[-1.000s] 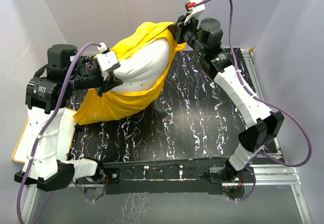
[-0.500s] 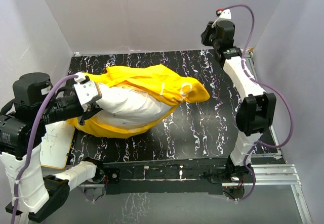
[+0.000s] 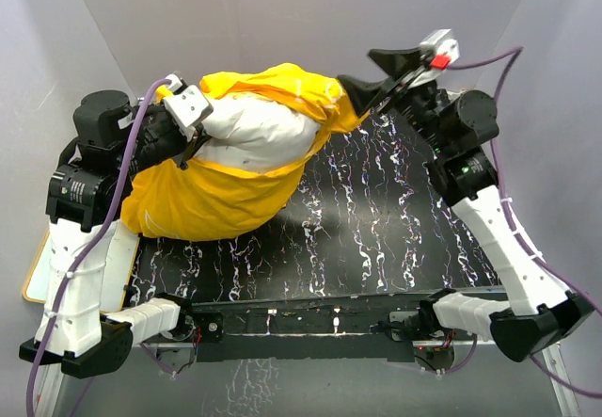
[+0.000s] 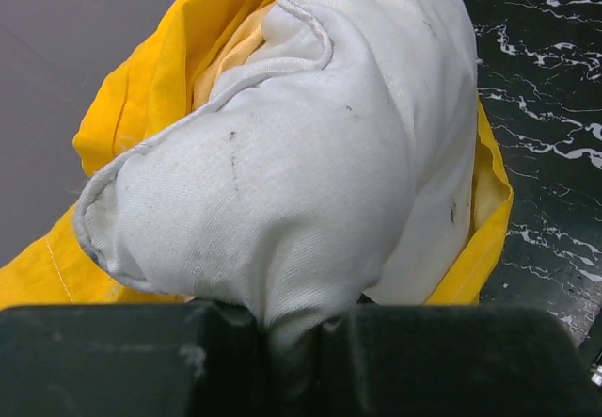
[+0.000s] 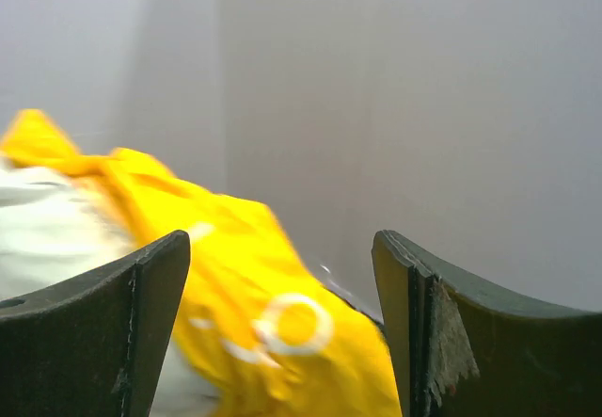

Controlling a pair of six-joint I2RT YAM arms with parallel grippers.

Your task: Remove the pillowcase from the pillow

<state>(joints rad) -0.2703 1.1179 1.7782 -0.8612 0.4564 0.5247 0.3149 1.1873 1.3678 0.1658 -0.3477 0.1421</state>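
The left pincer (image 4: pixel 296 330) is clamped on a bunched corner of the pillow (image 4: pixel 310 172), with white cloth squeezed tight between its jaws. The right pincer (image 5: pixel 280 248) stands wide and holds nothing. The pillowcase (image 5: pixel 268 295) lies just ahead of it, partly between its fingers but not touching either

The step in hand looks to be a bite on the far yellow end, with the pillow anchored at the other side. To do it well, the right pincer should advance until only thin yellow fabric sits deep between its fingers, with no stuffing beneath. It should then draw straight away from the left pincer, along the pillow's length, and the left grip must not slacken

Around the left pincer the cover is peeled back in a loose collar. It bares a plump off-white bulge with dark specks and a corded seam. Beyond that, bright wrinkled yellow wraps the rest, and a white ring is printed on it near the right pincer. Below the left pincer the yellow cloth sags toward the black marbled tabletop (image 3: pixel 376 210); whether it rests there I cannot tell
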